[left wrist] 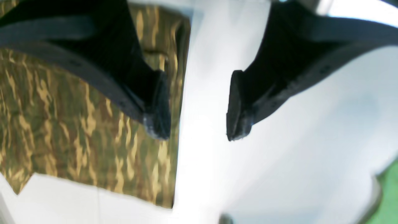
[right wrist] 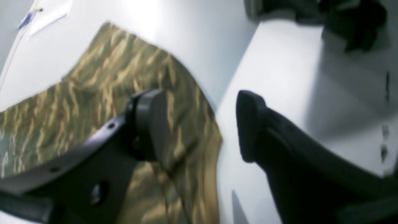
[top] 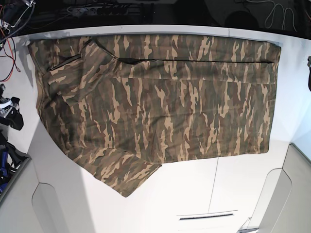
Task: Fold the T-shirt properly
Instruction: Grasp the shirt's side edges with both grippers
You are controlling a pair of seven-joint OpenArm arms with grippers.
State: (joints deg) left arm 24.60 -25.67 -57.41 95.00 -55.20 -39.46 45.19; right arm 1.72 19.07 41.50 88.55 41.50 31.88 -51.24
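Note:
The camouflage T-shirt (top: 160, 102) lies spread flat on the white table (top: 194, 189), one sleeve (top: 126, 174) pointing toward the front. In the left wrist view my left gripper (left wrist: 197, 132) is open and empty above the shirt's straight edge. One finger (left wrist: 157, 109) is over the shirt (left wrist: 62, 124), the other over bare table. In the right wrist view my right gripper (right wrist: 199, 124) is open and empty. One finger (right wrist: 149, 124) is over the shirt (right wrist: 108, 77) near its edge, the other over the table. Both views are blurred. The collar is not clearly visible.
Cables (top: 12, 29) lie at the table's back left. Dark arm parts show at the left edge (top: 10, 116) and right edge (top: 309, 77) of the base view. Panel seams cross the table front (top: 214, 184). Green floor (left wrist: 388, 193) shows beyond the table edge.

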